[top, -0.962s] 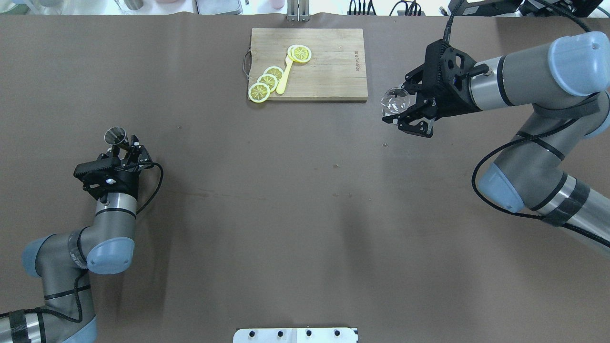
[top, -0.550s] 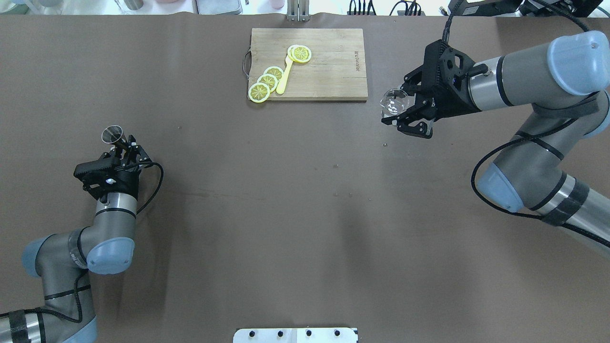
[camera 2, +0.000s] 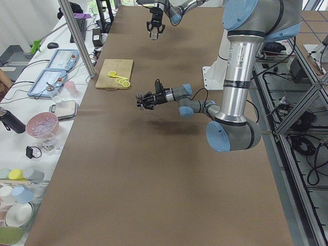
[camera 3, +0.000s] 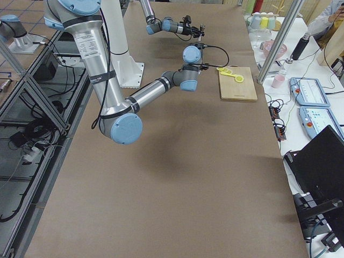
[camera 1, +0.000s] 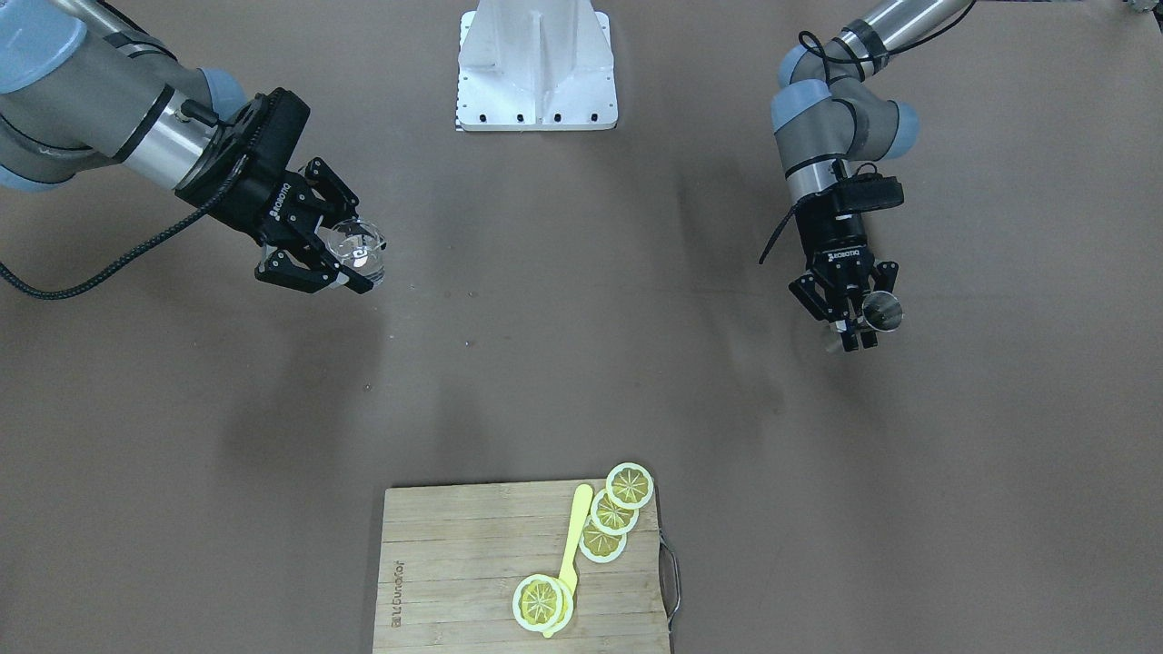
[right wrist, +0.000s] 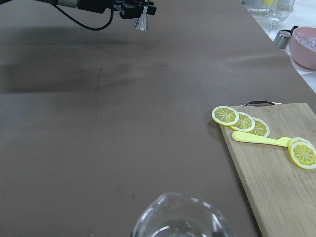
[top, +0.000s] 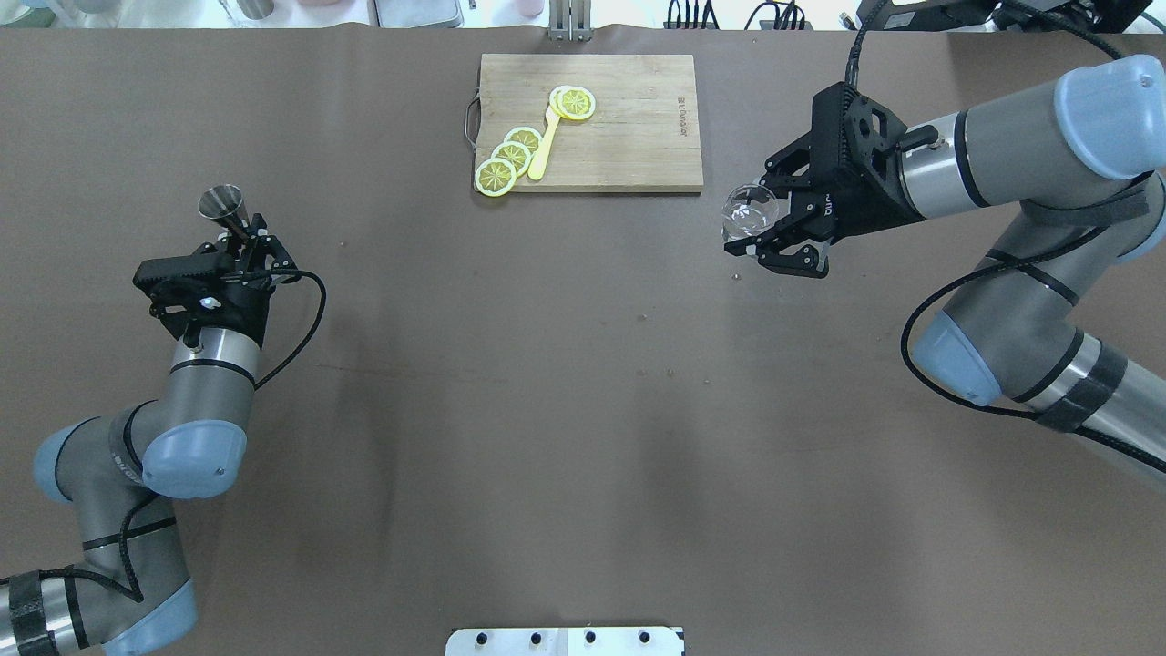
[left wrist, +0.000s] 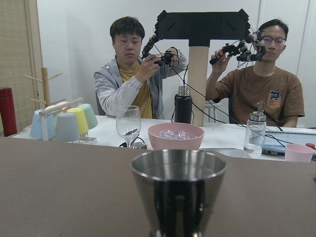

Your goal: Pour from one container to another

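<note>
The clear glass cup [top: 749, 211] hangs above the table at the right, and my right gripper [top: 756, 220] is shut on it from the side. In the front-facing view the cup [camera 1: 357, 250] is at the left, and its rim [right wrist: 177, 222] fills the bottom of the right wrist view. I cannot tell what is inside it. The steel jigger [top: 223, 204] is upright at the far left, with my left gripper [top: 239, 239] shut on its waist. Its upper cone [left wrist: 178, 190] fills the left wrist view. The two containers are far apart across the table.
A wooden cutting board [top: 629, 128] lies at the back centre with lemon slices [top: 510, 157] and a yellow utensil [top: 544, 150]. The white robot base plate [top: 565, 640] sits at the near edge. Operators and cups are beyond the table's far edge.
My left arm has carried the jigger forward, away from the robot base. My right gripper has shifted slightly left with the glass cup.
</note>
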Controlling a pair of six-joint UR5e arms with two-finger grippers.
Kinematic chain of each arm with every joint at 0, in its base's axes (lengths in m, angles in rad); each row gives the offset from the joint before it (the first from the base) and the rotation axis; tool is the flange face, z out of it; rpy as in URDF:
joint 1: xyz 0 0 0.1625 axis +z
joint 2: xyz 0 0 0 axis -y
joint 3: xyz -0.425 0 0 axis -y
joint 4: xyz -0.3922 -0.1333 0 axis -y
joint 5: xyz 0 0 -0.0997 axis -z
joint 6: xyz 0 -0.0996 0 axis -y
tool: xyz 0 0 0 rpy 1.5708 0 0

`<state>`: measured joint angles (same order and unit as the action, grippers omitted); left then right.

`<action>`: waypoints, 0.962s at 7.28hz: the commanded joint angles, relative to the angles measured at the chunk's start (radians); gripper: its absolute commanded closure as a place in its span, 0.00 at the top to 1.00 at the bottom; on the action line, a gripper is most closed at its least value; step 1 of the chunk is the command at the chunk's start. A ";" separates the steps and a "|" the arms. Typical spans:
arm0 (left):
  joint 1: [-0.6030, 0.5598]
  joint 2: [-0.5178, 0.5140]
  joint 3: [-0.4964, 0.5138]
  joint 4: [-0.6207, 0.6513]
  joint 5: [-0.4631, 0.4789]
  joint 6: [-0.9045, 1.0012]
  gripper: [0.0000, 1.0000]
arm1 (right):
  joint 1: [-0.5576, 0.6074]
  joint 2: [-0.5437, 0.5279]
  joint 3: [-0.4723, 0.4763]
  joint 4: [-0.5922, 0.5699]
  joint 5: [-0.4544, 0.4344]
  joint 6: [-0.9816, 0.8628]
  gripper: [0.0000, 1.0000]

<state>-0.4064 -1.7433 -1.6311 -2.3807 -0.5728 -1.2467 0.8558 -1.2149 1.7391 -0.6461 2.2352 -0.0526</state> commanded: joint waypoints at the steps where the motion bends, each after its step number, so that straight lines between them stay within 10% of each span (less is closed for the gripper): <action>1: -0.021 -0.074 -0.007 -0.156 -0.146 0.309 0.00 | 0.000 0.000 -0.001 0.000 0.001 -0.001 0.00; 7: -0.041 -0.402 0.111 -0.317 -0.549 0.738 0.00 | 0.000 0.000 -0.004 0.000 0.001 -0.001 0.00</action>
<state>-0.4466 -2.1080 -1.5254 -2.6692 -1.0321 -0.5780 0.8560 -1.2149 1.7351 -0.6458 2.2365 -0.0537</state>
